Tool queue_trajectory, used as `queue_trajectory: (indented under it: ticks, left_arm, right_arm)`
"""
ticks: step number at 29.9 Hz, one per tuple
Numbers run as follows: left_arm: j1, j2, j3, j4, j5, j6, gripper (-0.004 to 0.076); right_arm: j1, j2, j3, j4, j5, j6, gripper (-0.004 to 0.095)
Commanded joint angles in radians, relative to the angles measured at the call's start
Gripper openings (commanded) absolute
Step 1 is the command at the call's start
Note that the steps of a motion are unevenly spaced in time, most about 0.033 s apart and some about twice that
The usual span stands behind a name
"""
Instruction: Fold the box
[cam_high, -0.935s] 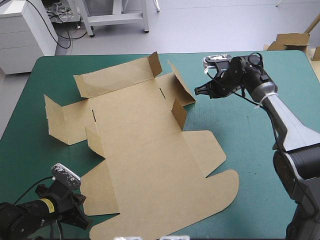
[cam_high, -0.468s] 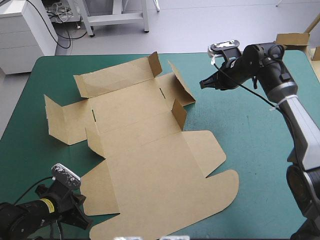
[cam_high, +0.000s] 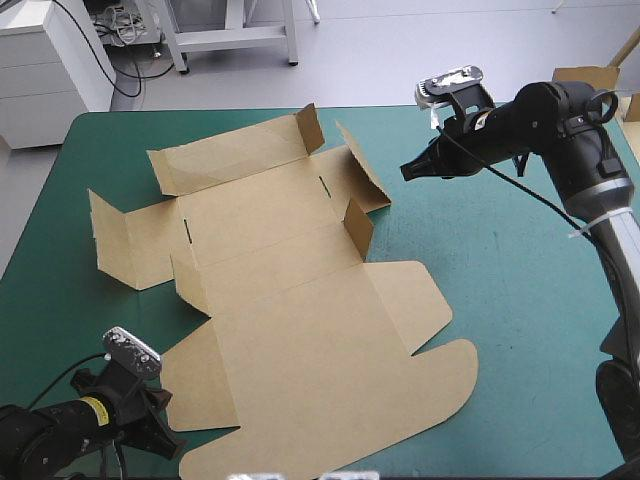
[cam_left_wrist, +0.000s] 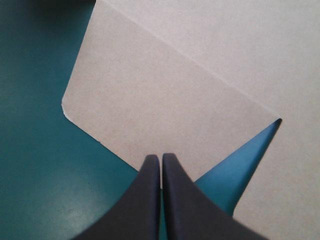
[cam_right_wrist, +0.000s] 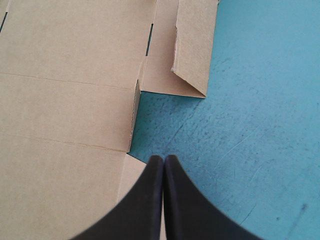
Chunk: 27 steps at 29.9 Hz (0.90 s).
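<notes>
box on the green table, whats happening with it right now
A two-armed robot is at the brown box, a cut sheet lying mostly flat on the teal-green table, with some far flaps standing up. Neither gripper holds it. The left gripper, shut, is at the sheet's near left corner; the right gripper, shut, hovers beside the far right flaps.

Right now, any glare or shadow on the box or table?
High view: pale sheen on the far panel of the box, thin shadows by its raised flaps. Left wrist view: a faint bright patch on the teal-green cover beside the left gripper.
</notes>
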Motion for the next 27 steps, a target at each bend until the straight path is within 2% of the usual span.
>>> queue_trajectory:
  ticks: [1, 13, 17, 19, 27]
  left_arm:
    - [-0.005, 0.003, -0.024, -0.013, -0.039, -0.003, -0.0008]
    - [-0.005, 0.003, -0.024, -0.013, -0.041, -0.003, -0.0008]
    - [-0.005, 0.003, -0.024, -0.013, -0.041, -0.003, -0.0008]
    - [-0.005, 0.003, -0.024, -0.013, -0.041, -0.003, -0.0008]
    - [-0.005, 0.003, -0.024, -0.013, -0.041, -0.003, -0.0008]
  right_arm:
    - [0.000, -0.044, -0.025, 0.009, -0.038, -0.014, -0.0020]
    - [0.000, -0.044, -0.025, 0.006, -0.038, -0.012, -0.0019]
    - [0.000, -0.044, -0.025, -0.024, -0.038, 0.077, 0.0026]
    - [0.000, -0.044, -0.025, -0.048, -0.038, 0.078, 0.0104]
    - [0.000, -0.044, -0.023, -0.036, -0.038, 0.066, 0.0550]
